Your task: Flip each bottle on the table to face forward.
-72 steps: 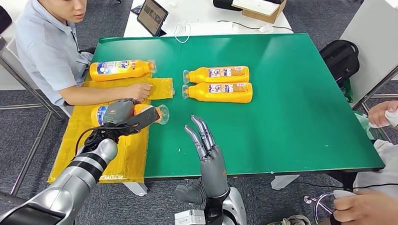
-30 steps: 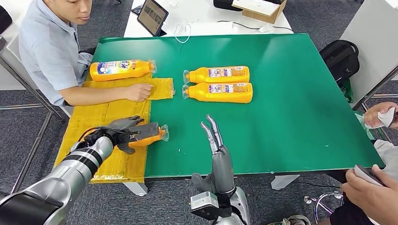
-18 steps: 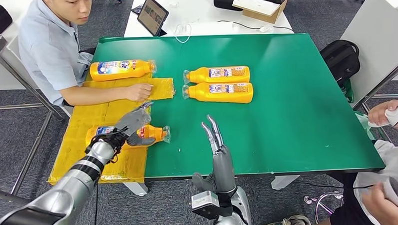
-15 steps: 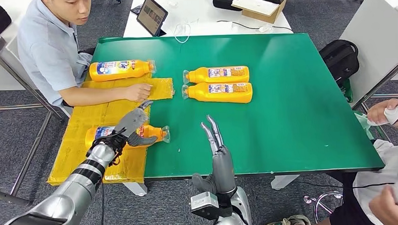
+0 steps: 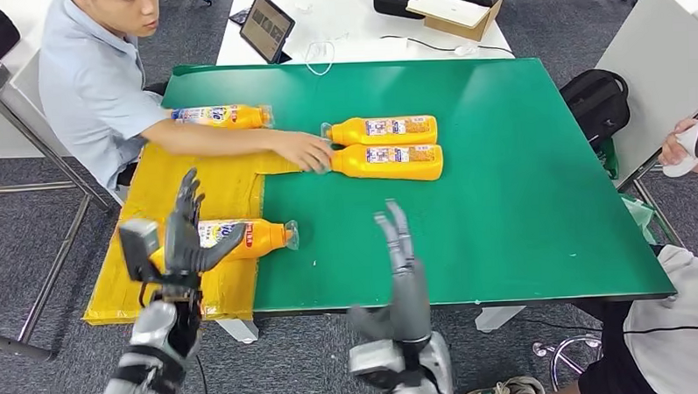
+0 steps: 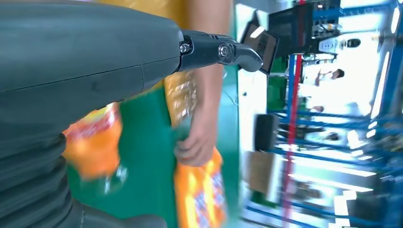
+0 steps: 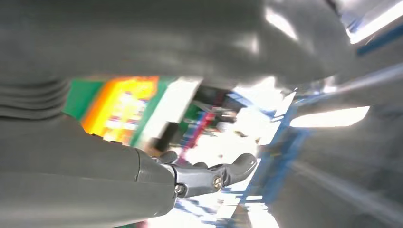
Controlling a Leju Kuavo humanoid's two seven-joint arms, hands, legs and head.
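Left hand (image 5: pixel 185 238) is spread, empty, beside the lying orange plastic bottle (image 5: pixel 242 237). Right hand (image 5: pixel 400 248) is spread above the green counter (image 5: pixel 521 200).

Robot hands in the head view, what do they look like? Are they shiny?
A bit! The left hand has dark grey fingers with a small grey box at the wrist, and its arm is silver with black bands. The right hand is grey metal with long thin fingers, above a chunky silver wrist bearing a pale label.
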